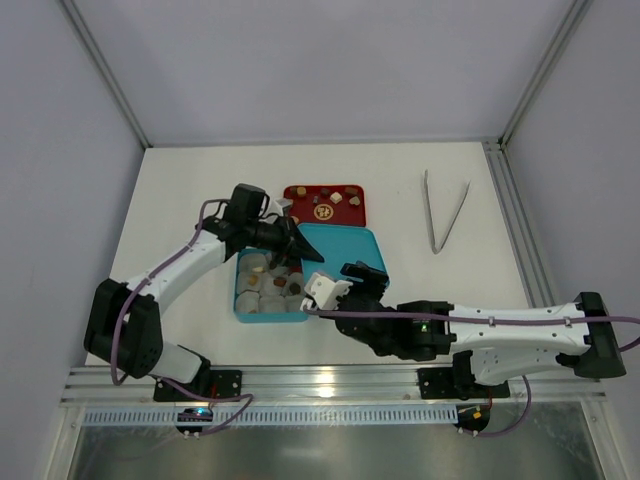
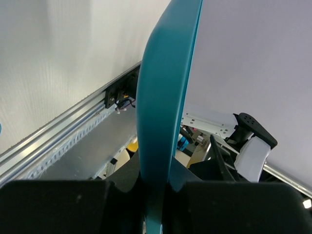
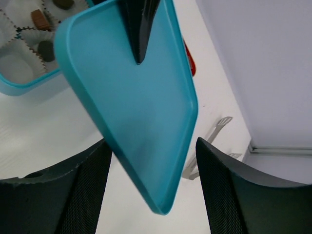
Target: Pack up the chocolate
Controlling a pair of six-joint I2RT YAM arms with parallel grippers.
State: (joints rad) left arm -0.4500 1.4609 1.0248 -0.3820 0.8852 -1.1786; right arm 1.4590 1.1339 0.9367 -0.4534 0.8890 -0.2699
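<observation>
Several chocolate pieces [image 3: 40,18] lie boxed below left jaws pinching the lid [image 1: 350,245]; right jaws gape.

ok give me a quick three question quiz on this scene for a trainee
1. True or false: the left fingers are clamped on the teal lid.
2. Where do the metal tongs lie? A on the table, right of the red tray; B on the red tray; C held by the right arm.
3. Fill in: the right fingers, either side of the lid, are ____.
Key: 1 true; 2 A; 3 open.
</observation>
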